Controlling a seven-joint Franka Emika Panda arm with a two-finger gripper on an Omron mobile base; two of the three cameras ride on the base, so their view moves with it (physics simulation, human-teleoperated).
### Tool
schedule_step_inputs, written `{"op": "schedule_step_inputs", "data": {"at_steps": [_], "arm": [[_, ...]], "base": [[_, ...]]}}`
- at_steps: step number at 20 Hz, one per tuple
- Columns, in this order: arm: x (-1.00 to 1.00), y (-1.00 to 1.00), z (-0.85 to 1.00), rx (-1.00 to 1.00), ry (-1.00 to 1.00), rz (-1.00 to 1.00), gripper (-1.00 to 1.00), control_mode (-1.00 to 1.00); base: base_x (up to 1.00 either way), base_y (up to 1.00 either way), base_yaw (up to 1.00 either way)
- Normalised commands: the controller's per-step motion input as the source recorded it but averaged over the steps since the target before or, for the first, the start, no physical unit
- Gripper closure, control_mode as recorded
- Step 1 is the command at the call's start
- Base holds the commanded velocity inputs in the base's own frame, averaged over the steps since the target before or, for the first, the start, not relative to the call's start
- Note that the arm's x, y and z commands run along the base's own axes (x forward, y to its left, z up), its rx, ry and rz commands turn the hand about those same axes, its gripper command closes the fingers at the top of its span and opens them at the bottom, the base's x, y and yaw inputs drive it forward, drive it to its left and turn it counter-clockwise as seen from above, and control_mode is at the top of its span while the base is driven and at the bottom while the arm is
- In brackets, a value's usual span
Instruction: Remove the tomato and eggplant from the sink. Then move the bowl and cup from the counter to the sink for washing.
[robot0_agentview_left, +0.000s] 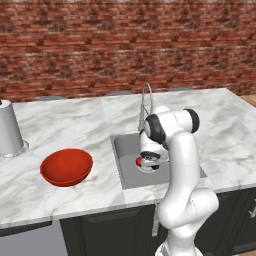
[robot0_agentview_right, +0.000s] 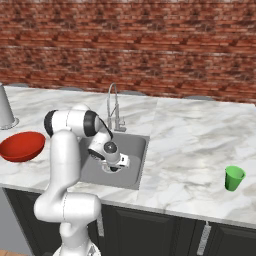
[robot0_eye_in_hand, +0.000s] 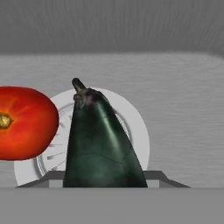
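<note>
Down in the grey square sink (robot0_agentview_right: 137, 150), the gripper (robot0_agentview_right: 114, 168) frames the dark oblong eggplant (robot0_eye_in_hand: 103, 144); shiny red tomato (robot0_eye_in_hand: 24, 122) just beside. Whether it pinches, I cannot tell.

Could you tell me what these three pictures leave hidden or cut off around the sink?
- Eggplant: lower end cut off at the bottom of the hand view.
- Tomato: left side cut by the hand view's edge; in the left base view the arm hides most of it.
- Jaws: whether they hold the eggplant cannot be made out.
- Sink: floor partly behind the arm.
</note>
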Motion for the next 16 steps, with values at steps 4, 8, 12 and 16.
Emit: {"op": "schedule_step_inputs", "data": {"at_steps": [4, 8, 12, 16], "arm": [[-0.1, 0.0, 0.17, 0.0, 0.0, 0.04, 1.0, -1.0], [-0.12, 0.0, 0.24, 0.0, -0.01, 0.05, 1.0, -1.0], [-0.08, 0.0, 0.26, 0.0, 0.0, 0.02, 1.0, -1.0], [-0.13, 0.0, 0.19, 0.0, 0.0, 0.0, 1.0, -1.0]], "base": [[0.0, 0.0, 0.0], [0.0, 0.0, 0.0], [0.0, 0.0, 0.0], [0.0, 0.0, 0.0]]}}
